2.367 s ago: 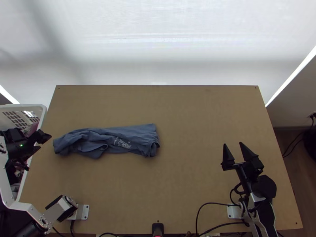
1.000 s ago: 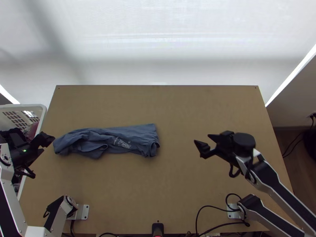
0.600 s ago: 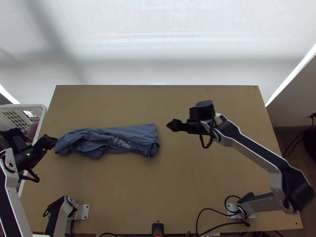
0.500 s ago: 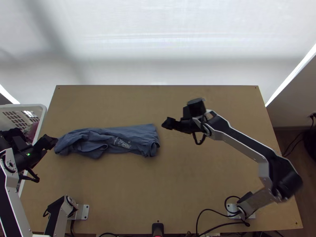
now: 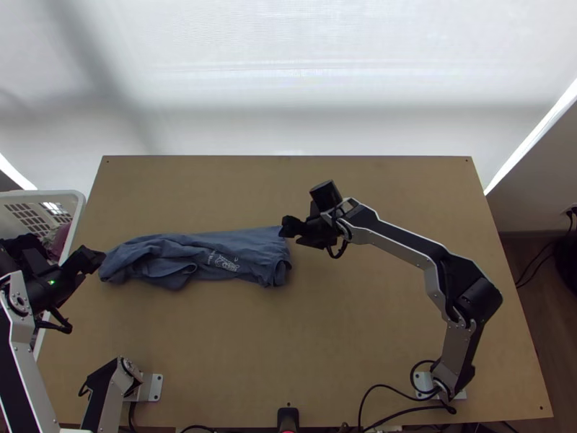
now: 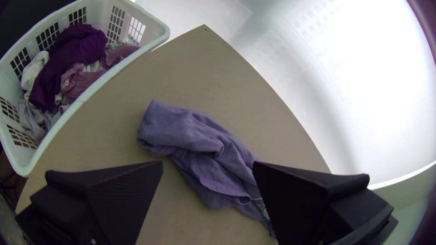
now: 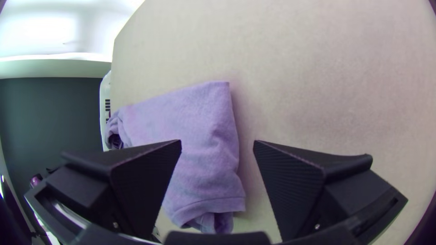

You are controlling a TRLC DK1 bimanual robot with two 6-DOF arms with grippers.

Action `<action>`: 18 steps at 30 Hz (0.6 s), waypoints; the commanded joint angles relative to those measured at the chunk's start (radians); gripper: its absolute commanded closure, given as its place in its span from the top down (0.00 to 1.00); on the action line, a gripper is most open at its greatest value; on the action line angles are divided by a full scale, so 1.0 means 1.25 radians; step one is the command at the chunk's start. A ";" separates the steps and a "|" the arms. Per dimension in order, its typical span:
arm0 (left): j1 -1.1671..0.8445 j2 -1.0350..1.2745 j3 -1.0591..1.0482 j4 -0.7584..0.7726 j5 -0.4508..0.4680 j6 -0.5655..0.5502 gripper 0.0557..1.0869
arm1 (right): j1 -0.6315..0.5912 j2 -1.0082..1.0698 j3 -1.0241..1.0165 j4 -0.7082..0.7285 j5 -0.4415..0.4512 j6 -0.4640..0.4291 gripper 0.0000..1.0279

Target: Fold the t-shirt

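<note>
Top view shows me the table, the basket at its left edge, and the blue shirt, a long rumpled strip on the table's left half. My right gripper is by the shirt's right end, my left gripper by the other, fingers apart on both.

L arm & R arm are built of silver-grey links w/ black panels; joints are done in blk. L wrist is marked by a small green light. Near R wrist, a blk cable is looped. L base is fixed to a silver bracket. L gripper & R gripper are finished in blk, w/ wide, tapered fingers, finely ribbed; small screws are set in.
</note>
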 commanded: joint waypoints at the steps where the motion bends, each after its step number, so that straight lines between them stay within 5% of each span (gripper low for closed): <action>1: -0.002 -0.017 -0.003 -0.006 -0.005 0.008 0.94 | 0.012 0.024 0.028 -0.001 -0.005 0.030 0.43; 18: 0.003 -0.049 -0.013 -0.025 -0.007 0.015 0.94 | 0.033 0.075 0.048 -0.011 -0.005 0.085 0.35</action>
